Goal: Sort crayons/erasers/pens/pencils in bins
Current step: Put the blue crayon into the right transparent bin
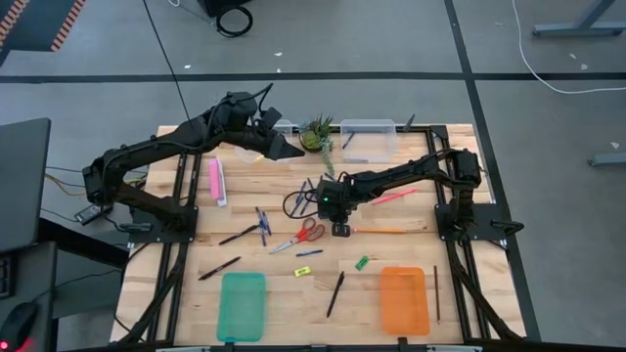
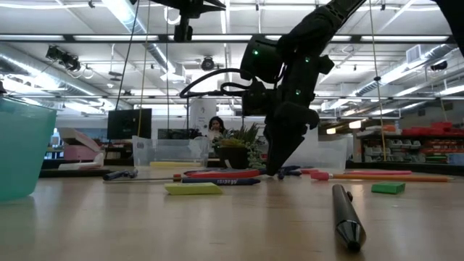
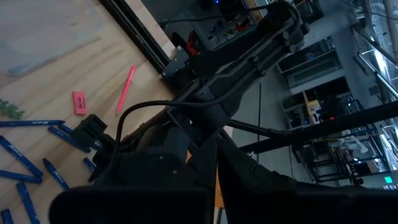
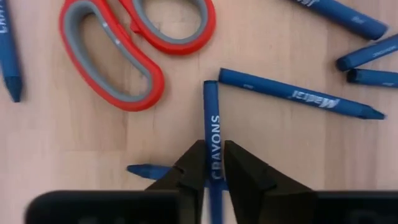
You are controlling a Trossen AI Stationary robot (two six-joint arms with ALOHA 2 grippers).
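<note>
right end effector (image 4: 213,167): down at mid-desk, fingers pinched narrow on one blue crayon (image 4: 212,134) marked CRAYONS, lying flat beside the red scissors (image 4: 137,43), so looks like the pick step

left end effector (image 1: 277,145): shut, empty, parked up by the far clear tub

trays: teal (image 1: 242,305) and orange (image 1: 404,300), one each, near edge, nothing in them yet

clear tubs: I count two

erasers: three spotted

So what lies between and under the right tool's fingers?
A slim blue stick printed CRAYONS passes between the right tool's dark fingers; its lower end is covered. Another blue stick lies partly hidden under them.
</note>
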